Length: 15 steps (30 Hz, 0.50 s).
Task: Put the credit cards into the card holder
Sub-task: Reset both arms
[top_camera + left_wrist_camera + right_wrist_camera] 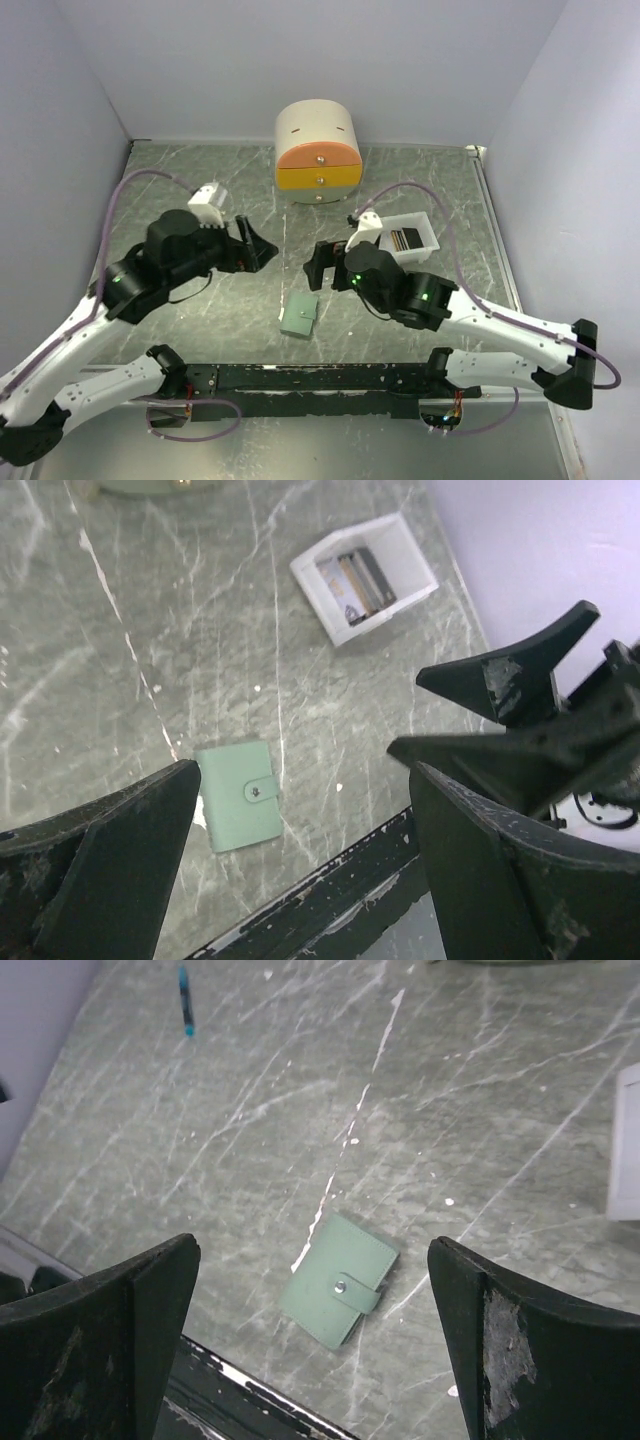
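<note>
The card holder (pixel 299 316) is a small grey-green wallet, folded shut with its snap tab closed, lying flat on the marble table near the front rail. It also shows in the left wrist view (pixel 239 795) and the right wrist view (pixel 338 1280). The credit cards (pixel 405 240) stand in a white tray (pixel 423 225) at the right; they also show in the left wrist view (pixel 358 580). My left gripper (pixel 258 243) is open and empty, up and left of the wallet. My right gripper (pixel 318 268) is open and empty, just above and behind the wallet.
A round cream-and-orange drawer box (pixel 319 150) stands at the back centre. The black front rail (pixel 310 378) runs along the near table edge. A small blue mark (pixel 186 1000) lies on the table's far left. Pale walls enclose the table.
</note>
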Tool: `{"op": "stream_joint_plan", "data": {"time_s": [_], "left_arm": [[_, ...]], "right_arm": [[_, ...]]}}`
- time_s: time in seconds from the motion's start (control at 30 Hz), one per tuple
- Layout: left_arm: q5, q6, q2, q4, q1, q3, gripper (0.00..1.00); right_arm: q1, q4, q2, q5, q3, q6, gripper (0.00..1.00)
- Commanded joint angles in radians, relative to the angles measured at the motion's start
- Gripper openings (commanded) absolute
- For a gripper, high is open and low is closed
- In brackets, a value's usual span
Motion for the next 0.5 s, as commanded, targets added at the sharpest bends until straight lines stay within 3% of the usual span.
{"op": "stream_joint_plan", "data": {"time_s": [0.0, 0.23, 0.47], "left_arm": [[-0.055, 0.098, -0.151, -0.03, -0.005, 0.025, 0.97], [-0.13, 0.101, -0.29, -0.085, -0.004, 0.029, 0.97], [-0.12, 0.051, -0.348, -0.105, -0.005, -0.056, 0.97]], "right_arm": [[-0.002, -0.109, -0.066, 0.13, 0.05, 0.083, 1.0], [-0.001, -0.218, -0.131, 0.191, 0.102, 0.104, 1.0], [-0.002, -0.188, -0.248, 0.189, 0.036, 0.099, 1.0]]}}
